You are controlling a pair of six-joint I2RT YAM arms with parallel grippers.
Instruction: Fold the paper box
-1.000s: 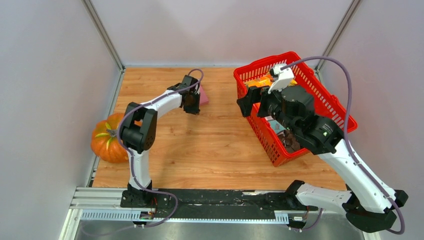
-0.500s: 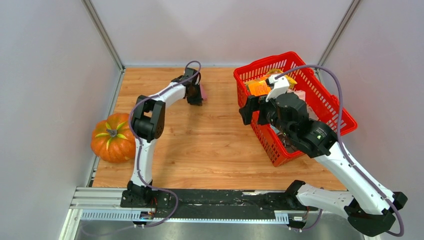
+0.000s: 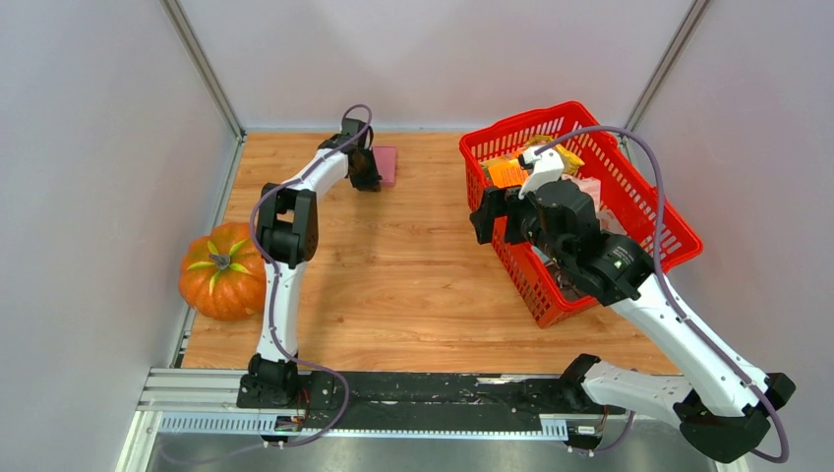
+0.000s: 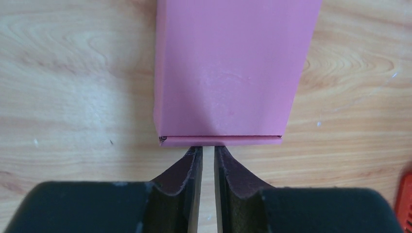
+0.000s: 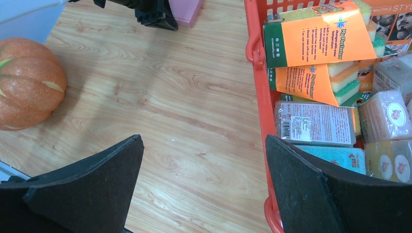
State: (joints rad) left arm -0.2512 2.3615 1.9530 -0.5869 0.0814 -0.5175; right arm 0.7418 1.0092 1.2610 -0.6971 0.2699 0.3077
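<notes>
The paper box [image 3: 387, 164] is a small flat pink carton lying on the wooden table near the far edge, left of centre. It fills the upper part of the left wrist view [image 4: 228, 68] and shows at the top of the right wrist view [image 5: 183, 10]. My left gripper [image 3: 364, 169] sits at the box's left side. Its fingertips [image 4: 208, 148] are almost together, with a thin gap showing bare wood, and they touch the box's near edge without clamping it. My right gripper [image 3: 497, 216] is wide open and empty [image 5: 204, 141], hovering over the red basket's left rim.
An orange pumpkin [image 3: 218, 271] sits at the table's left edge and also shows in the right wrist view [image 5: 26, 82]. A red basket [image 3: 511, 123] holding sponge packs and packets stands at the right [image 5: 255, 48]. Walls enclose the table on the left, far and right sides.
My left gripper has swung toward the far edge, and the pink box now lies farther back than before. My right gripper has shifted slightly and stays open.
</notes>
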